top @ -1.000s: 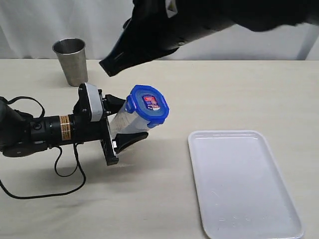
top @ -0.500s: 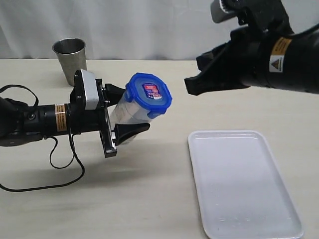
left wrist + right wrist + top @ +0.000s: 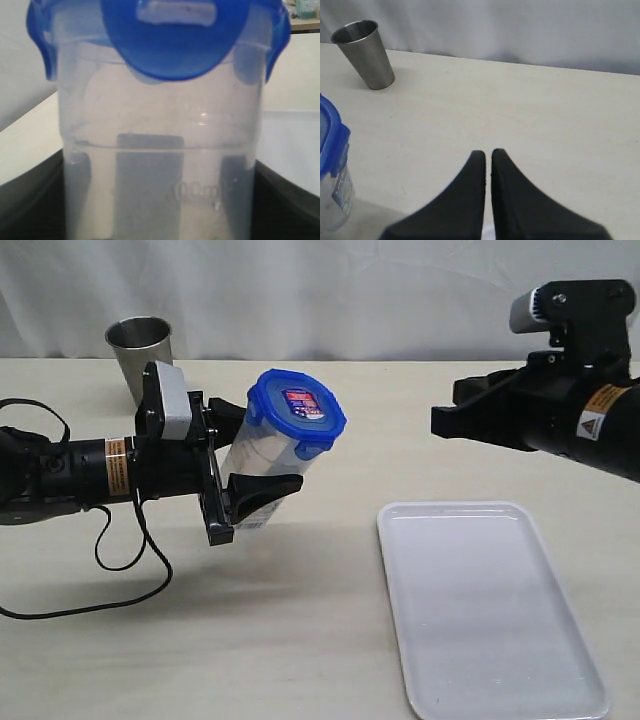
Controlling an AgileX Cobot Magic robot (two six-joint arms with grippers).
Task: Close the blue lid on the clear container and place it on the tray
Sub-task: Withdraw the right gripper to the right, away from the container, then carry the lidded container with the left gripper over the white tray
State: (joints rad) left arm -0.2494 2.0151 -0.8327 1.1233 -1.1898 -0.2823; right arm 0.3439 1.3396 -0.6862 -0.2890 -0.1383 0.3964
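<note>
1. Exterior view: the left hand (image 3: 250, 455) grips the clear container (image 3: 262, 462) low on its body, one finger on each side. It holds it off the worktop (image 3: 320, 630), tilted with the top leaning toward the right arm.
2. The blue lid (image 3: 297, 412) sits on the canister's mouth. From the left wrist camera, the flap facing the lens and the two side flaps look folded down over the rim. The fourth flap is out of sight, so I can't swear that all four are snapped.
3. The right hand (image 3: 442, 422) hangs in the air on the right with its fingers pressed together and nothing between them. It is well apart from the canister and above the worktop beyond the far edge of the tray (image 3: 490, 620).
4. The white tray lies flat on the right side of the worktop with nothing on it. A steel cup (image 3: 143, 360) stands at the back left, out of the way.
5. To my eye the closing step is done, or as good as done, and the step in hand is carrying the canister to the tray.
6. The next move calls for the left arm to swing across to the right and bring the canister upright. It then lowers it until the base rests inside the tray's raised rim, and only then lets go. The tall, narrow body could topple if it is released while leaning.
</note>
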